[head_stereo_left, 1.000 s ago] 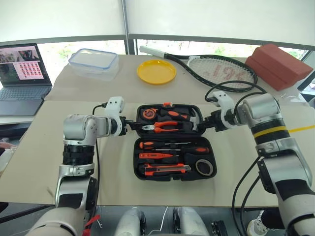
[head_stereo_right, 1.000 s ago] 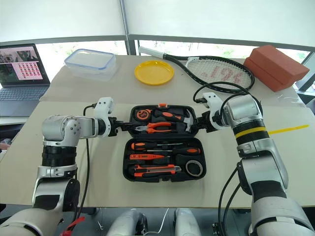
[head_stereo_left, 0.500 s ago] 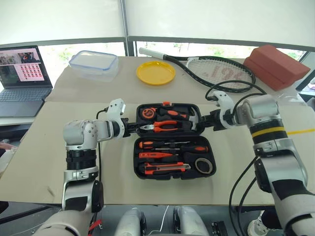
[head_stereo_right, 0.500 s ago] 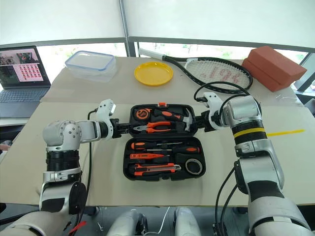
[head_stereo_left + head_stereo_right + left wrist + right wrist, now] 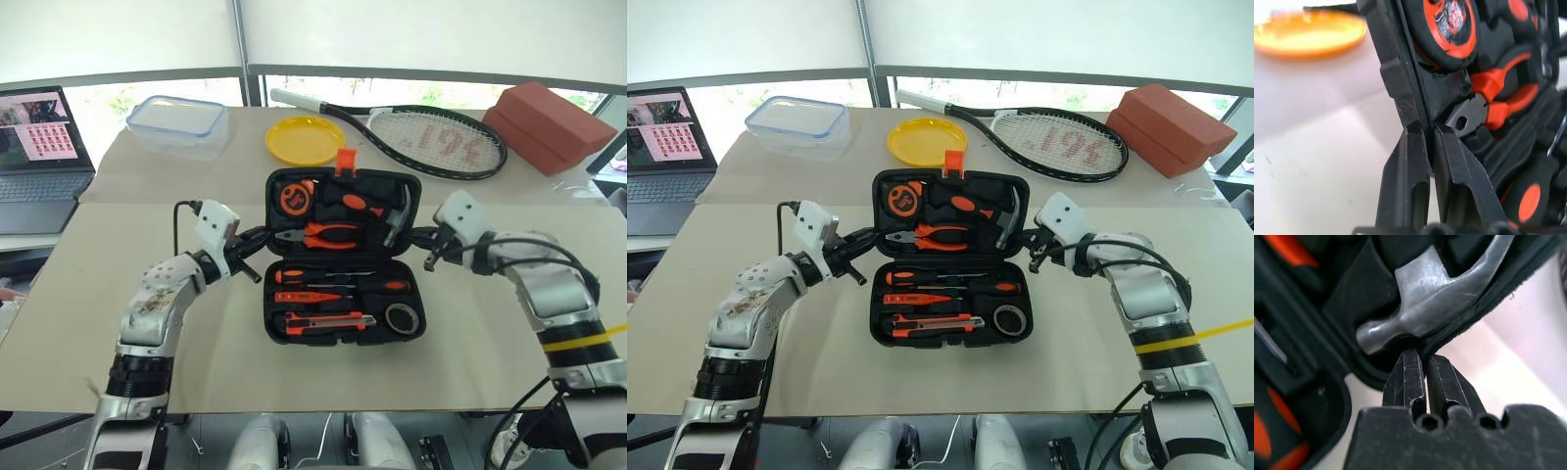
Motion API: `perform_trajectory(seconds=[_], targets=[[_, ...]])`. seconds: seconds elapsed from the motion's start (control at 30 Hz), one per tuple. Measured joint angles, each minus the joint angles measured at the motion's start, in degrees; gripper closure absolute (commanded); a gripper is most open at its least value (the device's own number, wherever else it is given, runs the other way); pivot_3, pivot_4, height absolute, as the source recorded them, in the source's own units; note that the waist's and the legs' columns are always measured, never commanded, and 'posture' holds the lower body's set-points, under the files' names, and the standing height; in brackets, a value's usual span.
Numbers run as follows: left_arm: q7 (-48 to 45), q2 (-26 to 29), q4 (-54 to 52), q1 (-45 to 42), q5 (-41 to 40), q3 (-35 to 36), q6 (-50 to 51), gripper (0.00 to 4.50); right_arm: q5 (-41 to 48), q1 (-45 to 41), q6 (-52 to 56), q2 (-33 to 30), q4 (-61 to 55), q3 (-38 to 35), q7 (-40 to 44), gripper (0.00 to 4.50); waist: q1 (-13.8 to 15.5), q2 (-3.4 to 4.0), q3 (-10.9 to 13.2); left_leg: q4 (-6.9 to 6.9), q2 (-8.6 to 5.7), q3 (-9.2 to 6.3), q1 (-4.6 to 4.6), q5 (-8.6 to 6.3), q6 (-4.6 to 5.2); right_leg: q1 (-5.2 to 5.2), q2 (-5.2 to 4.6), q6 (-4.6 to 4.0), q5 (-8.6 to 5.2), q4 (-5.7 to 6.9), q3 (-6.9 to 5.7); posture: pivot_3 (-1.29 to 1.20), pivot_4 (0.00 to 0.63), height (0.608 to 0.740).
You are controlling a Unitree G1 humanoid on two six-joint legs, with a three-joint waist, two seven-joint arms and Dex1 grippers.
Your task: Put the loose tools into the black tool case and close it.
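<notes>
Tool case (image 5: 343, 259): black moulded clamshell, open, middle of the tan table (image 5: 88, 313); far half tilted up off the table, near half flat.
Far half contents: tape measure (image 5: 295, 199), pliers (image 5: 318, 235), hammer (image 5: 390, 211); orange latch (image 5: 344, 162) stands on its top edge.
Near half contents: two orange-and-black screwdrivers (image 5: 338, 277), small orange screwdriver (image 5: 299, 297), utility knife (image 5: 323, 319), tape roll (image 5: 402, 317), each lying in its recess.
Left gripper (image 5: 1426, 142): fingers (image 5: 1406, 161) narrowed to a pinch on the left rim of the raised half, beside the pliers' nose.
Right gripper (image 5: 1422, 367): fingers pinched on the right rim of the raised half, just under the hammer head.
Step in hand: judged to be folding the far half over onto the near half; loose tools look already stowed.
Progress: late; closing and latching remain.
How to do it well: swing both wrists at one pace so the half turns on its hinge without twisting; keep each pinch on the rim only, clear of the pliers and hammer.
Risk: thin rim may slip from either pinch; tools in the raised half may tip out as it passes upright; a proud handle in the near half would stop the halves meeting.
Finish: press near the latch until it catches.
Surroundings: clear lidded box (image 5: 181, 122), yellow plate (image 5: 305, 140), racket (image 5: 421, 137), red brick (image 5: 544, 116), laptop (image 5: 39, 147), all well apart from the case.
</notes>
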Motion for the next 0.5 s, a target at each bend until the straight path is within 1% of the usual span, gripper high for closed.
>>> perform_trajectory(seconds=[0.07,0.1,0.17,0.2,0.27,0.3,0.33,0.37,0.43,0.47,0.5], targets=[[-1.2,2.9,2.7,2.1,5.2,-2.2,-12.8,4.5,-2.4,2.0,-7.2,-0.5,0.5,0.0,-1.0,3.7,0.1,0.0,0.0,-0.01,0.09,0.01,0.16,-0.03,0.05,0.17,-0.02,-0.06,-0.04,-0.23,0.01,0.0,0.15,0.74],[-1.0,4.6,4.1,2.8,7.8,-3.6,-18.9,4.5,-3.9,3.3,-10.0,-1.5,0.4,0.2,-1.3,3.47,0.1,0.0,0.0,-0.02,0.12,0.0,0.23,-0.08,0.13,0.28,-0.01,-0.08,-0.03,-0.31,-0.03,0.0,0.15,0.74],[0.2,7.9,6.4,4.5,13.4,-4.9,-32.5,4.5,-6.9,7.2,-17.0,-3.2,0.5,0.3,-1.9,2.74,0.4,-0.06,0.0,-0.07,0.23,-0.01,0.45,-0.19,0.3,0.53,-0.05,-0.09,-0.03,-0.44,-0.05,0.0,0.15,0.74],[0.6,8.8,7.2,5.1,14.8,-5.0,-36.6,4.5,-7.8,8.7,-19.0,-3.3,1.2,0.4,-2.3,2.42,0.4,-0.06,0.0,-0.07,0.21,0.01,0.45,-0.25,0.41,0.54,-0.12,-0.08,-0.02,-0.43,-0.02,0.0,0.15,0.74],[1.2,9.7,9.2,5.6,16.2,-5.1,-42.4,3.68,-9.9,10.0,-22.5,-3.3,3.2,0.4,-3.9,1.73,0.3,-0.05,0.0,-0.06,0.15,0.14,0.46,-0.29,0.49,0.5,-0.29,-0.02,0.01,-0.37,0.01,0.0,0.15,0.74],[1.1,10.4,9.6,6.0,16.4,-5.2,-44.0,3.46,-10.4,10.2,-23.8,-3.4,3.6,0.4,-4.3,1.42,0.2,-0.05,0.0,-0.05,0.15,0.15,0.46,-0.3,0.5,0.5,-0.29,-0.01,0.02,-0.38,0.0,0.0,0.15,0.74],[0.8,11.2,10.1,7.0,16.7,-5.4,-46.0,3.01,-11.5,10.4,-26.6,-3.5,4.4,0.4,-5.5,1.03,0.1,-0.04,0.0,-0.05,0.15,0.19,0.48,-0.3,0.5,0.5,-0.3,0.0,0.03,-0.38,0.01,0.0,0.15,0.74],[0.6,11.8,10.3,7.9,16.8,-5.6,-47.4,2.72,-12.8,10.6,-29.7,-3.9,5.8,0.4,-6.7,0.77,0.0,-0.04,0.0,-0.05,0.15,0.22,0.5,-0.3,0.51,0.5,-0.31,0.0,0.03,-0.38,0.02,0.0,0.15,0.74],[0.3,12.6,10.7,9.8,17.0,-6.0,-48.8,1.95,-14.9,10.9,-34.6,-5.2,8.7,0.3,-8.5,0.06,0.0,-0.03,0.0,-0.05,0.16,0.25,0.49,-0.3,0.51,0.47,-0.3,0.01,0.03,-0.38,0.0,0.0,0.15,0.74],[0.3,13.0,10.7,10.6,16.1,-5.6,-49.0,1.92,-15.0,11.0,-36.1,-5.8,10.1,0.1,-8.6,0.02,0.0,-0.03,0.0,-0.05,0.17,0.25,0.5,-0.29,0.5,0.47,-0.29,0.01,0.03,-0.37,-0.01,0.0,0.15,0.74],[0.0,14.0,10.6,11.4,15.4,-5.2,-49.1,1.92,-14.7,11.4,-36.6,-6.2,11.0,-0.6,-8.5,0.22,0.0,-0.03,0.0,-0.05,0.19,0.26,0.55,-0.29,0.5,0.5,-0.29,0.01,0.02,-0.36,0.0,0.0,0.15,0.74]])
